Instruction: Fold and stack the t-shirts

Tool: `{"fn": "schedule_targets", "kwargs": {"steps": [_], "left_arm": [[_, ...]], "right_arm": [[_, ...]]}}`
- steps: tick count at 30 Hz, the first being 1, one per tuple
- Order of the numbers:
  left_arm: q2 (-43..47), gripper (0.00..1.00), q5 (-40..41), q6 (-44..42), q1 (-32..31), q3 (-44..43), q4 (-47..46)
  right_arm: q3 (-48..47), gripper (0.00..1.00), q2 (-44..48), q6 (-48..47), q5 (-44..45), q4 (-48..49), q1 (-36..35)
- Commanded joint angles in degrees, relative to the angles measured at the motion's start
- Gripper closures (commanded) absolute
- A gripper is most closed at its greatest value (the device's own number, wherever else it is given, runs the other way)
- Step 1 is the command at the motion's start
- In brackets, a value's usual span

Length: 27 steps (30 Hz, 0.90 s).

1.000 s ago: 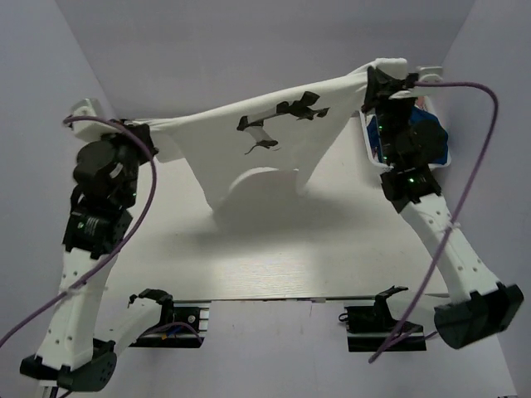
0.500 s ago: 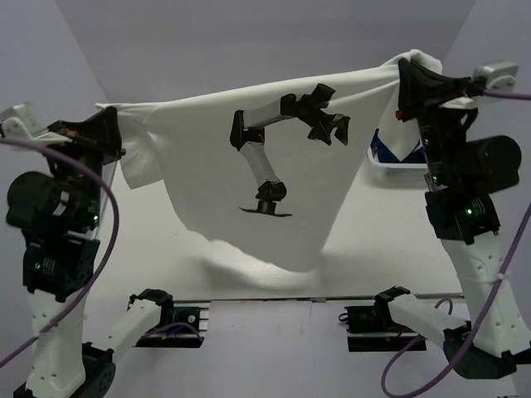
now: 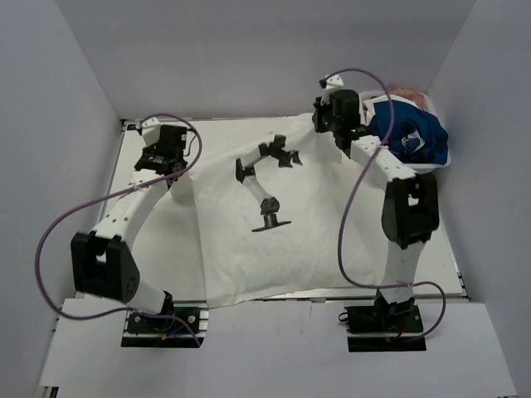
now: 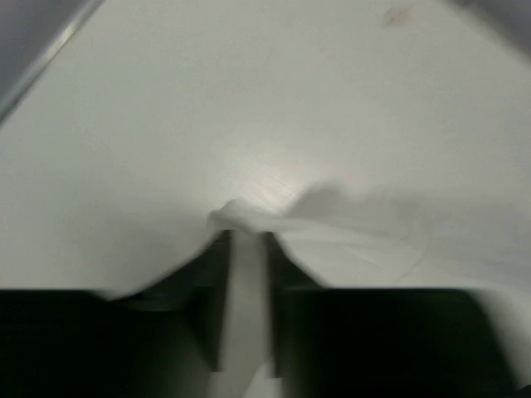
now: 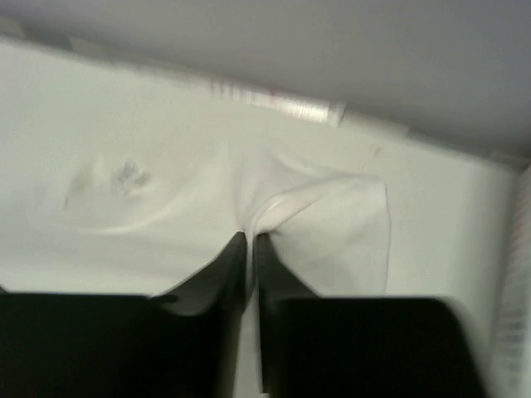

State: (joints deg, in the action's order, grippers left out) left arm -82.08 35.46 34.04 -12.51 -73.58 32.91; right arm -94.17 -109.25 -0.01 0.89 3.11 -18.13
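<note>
White table [image 3: 178,240], pale and matte. Draped over its middle, print side up: white t-shirt [image 3: 307,240] with a black robot-arm print, top end toward the far edge, hem reaching the near edge. Bunched in the far right corner: royal blue t-shirt [image 3: 415,137], lying over something white, unclear what.

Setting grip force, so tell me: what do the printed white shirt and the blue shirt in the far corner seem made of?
Printed white shirt: thin matte soft cloth, possibly cotton; it puckers softly where the right gripper pinches it. Blue shirt: similar matte fabric, lying crumpled; fibre unclear.
</note>
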Motion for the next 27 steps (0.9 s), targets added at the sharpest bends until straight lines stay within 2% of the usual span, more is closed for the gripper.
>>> {"fn": "schedule_targets", "kwargs": {"steps": [1, 2, 3, 6, 10, 14, 15, 16, 17, 18, 21, 22, 23, 27], "left_arm": [[-0.7, 0.42, 0.32, 7.97, 1.09, 2.74, 8.49], [-1.32, 0.19, 0.31, 7.97, 1.09, 2.74, 9.88], [-1.85, 0.0, 0.31, 7.97, 1.09, 2.74, 10.51], [-1.85, 0.0, -2.05, 7.19, 1.09, 2.74, 10.52], [-1.85, 0.0, -7.51, 2.88, 1.09, 2.74, 5.5], [-5.87, 0.0, -13.29, -2.48, 0.47, 0.03, -2.03], [-7.37, 0.0, -15.05, -4.14, 0.47, -1.03, -3.53], [-9.3, 0.0, -16.64, -6.94, 0.47, -2.34, -4.68], [-11.41, 0.0, -19.53, -8.28, 0.47, -5.49, -5.74], [-15.96, 0.0, -20.86, -9.42, 0.47, -7.26, -7.75], [-24.15, 0.0, -25.61, -12.33, 1.08, -16.21, -8.04], [-30.09, 0.0, -25.62, -13.2, 1.09, -19.03, -7.51], [-33.11, 0.0, -25.62, -13.73, 1.09, -24.71, -6.81], [-46.92, 0.0, -23.69, -15.67, 1.09, -38.63, -1.98]], "right_arm": [[-4.51, 0.78, -4.99, 1.59, -4.84, -2.56, 0.55], [-5.4, 0.38, -7.88, 1.85, -5.19, -3.02, 0.29], [-6.54, 0.1, -8.95, 1.94, -5.1, -5.9, 0.29], [-9.01, 0.1, -10.9, 3.61, -4.58, -10.32, 0.11], [-2.43, 0.1, -5.28, 6.24, -4.05, -10.58, -0.59], [8.02, 0.1, 4.02, 12.22, -1.15, -11.38, -1.64], [15.43, 0.1, 5.44, 14.92, -1.15, -11.46, -1.82], [18.03, 0.1, 8.32, 16.43, -1.15, -11.55, -1.99], [20.41, 0.1, 10.7, 18.62, 0.77, -12.25, -2.43], [27.13, 0.1, 12.03, 19.51, 0.61, -12.52, -2.52], [33.78, 0.1, 15.99, 22.68, -2.27, -15.24, -3.22], [36.57, 0.1, 17.48, 24.25, -2.47, -16.55, -3.75], [39.39, 0.1, 18.1, 24.79, -2.64, -17.08, -4.1], [47.92, 0.1, 21.53, 27.6, -2.73, -16.13, -5.51]]}}
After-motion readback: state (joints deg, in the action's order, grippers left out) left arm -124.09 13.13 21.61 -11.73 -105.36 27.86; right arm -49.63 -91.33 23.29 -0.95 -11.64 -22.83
